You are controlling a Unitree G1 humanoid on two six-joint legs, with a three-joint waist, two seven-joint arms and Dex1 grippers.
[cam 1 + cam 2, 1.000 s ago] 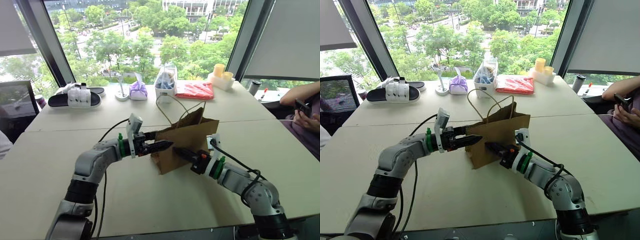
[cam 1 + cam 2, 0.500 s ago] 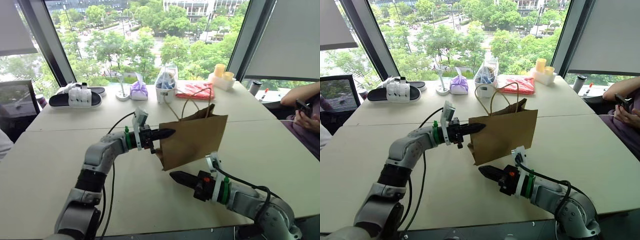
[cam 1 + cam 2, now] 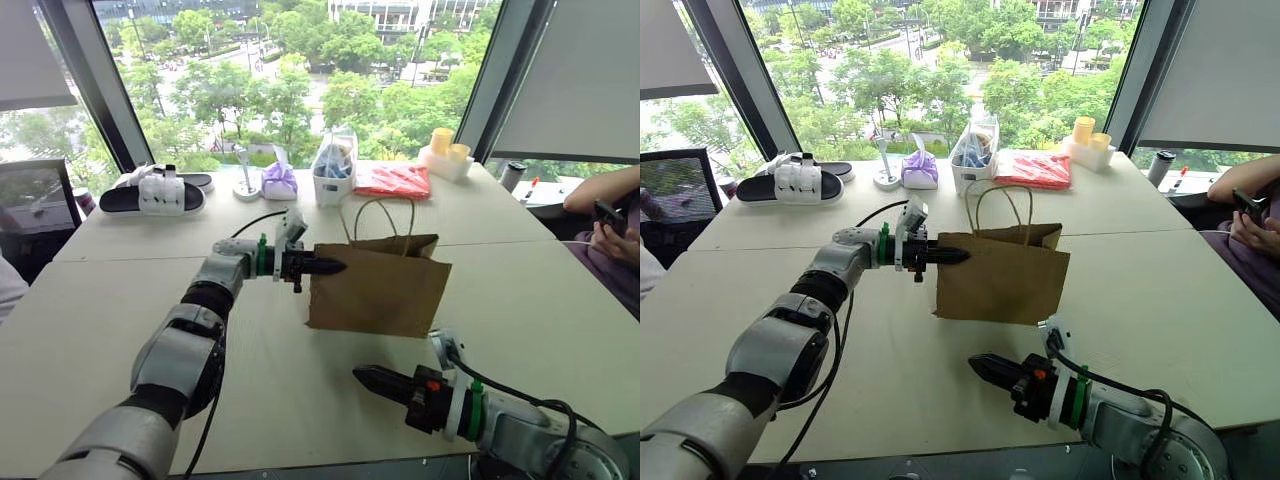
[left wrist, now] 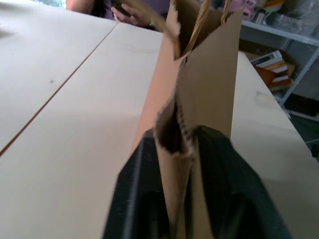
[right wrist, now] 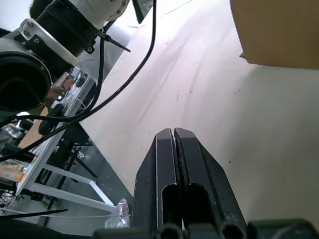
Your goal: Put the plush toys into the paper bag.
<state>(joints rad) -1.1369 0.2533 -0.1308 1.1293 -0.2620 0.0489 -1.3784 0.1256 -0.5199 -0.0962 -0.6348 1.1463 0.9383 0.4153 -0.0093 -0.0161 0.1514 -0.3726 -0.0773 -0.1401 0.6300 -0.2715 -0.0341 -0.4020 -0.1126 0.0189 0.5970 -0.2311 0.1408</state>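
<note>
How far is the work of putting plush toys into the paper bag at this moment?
Done: the paper bag is upright on the table; whether a toy is already inside cannot be seen. In hand: the left tool grips the bag's upper side edge, with paper between its fingers. The right tool is shut and empty, low over the table. Left: no plush toy is visible to load.

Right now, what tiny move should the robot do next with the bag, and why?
Probably set the bag down standing on the table. The left gripper pinches its side edge and holds it up, the right gripper is shut and empty, and no toys are near.
</note>
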